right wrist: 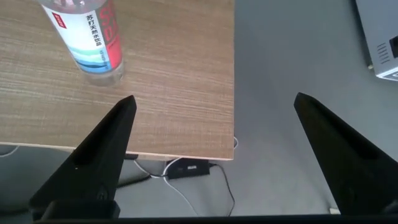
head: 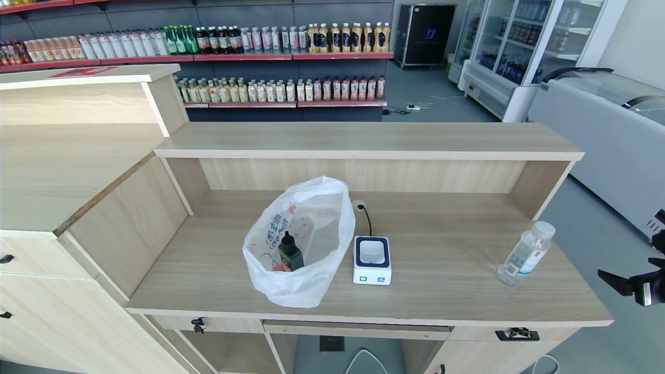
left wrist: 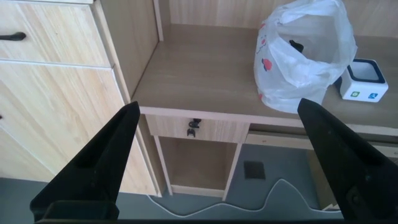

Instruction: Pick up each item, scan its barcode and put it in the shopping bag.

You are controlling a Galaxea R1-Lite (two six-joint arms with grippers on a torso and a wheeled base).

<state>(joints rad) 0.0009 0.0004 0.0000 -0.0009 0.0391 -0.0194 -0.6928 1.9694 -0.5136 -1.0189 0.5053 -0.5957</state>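
Bench (head: 441, 259) carries three stations. The white shopping bag (head: 298, 244) stands open left of centre, with a dark bottle (head: 290, 252) upright inside it. The scanner (head: 372, 259) sits just beside the bag, on its right, window facing up. A clear water bottle (head: 524, 253) stands upright near the bench's right end, well apart from the scanner. Right claw (right wrist: 214, 98): fingers spread wide, holding nothing, off the bench's right front corner near the water bottle. Left claw (left wrist: 217, 104): spread wide, holding nothing, out before the bench's left front.
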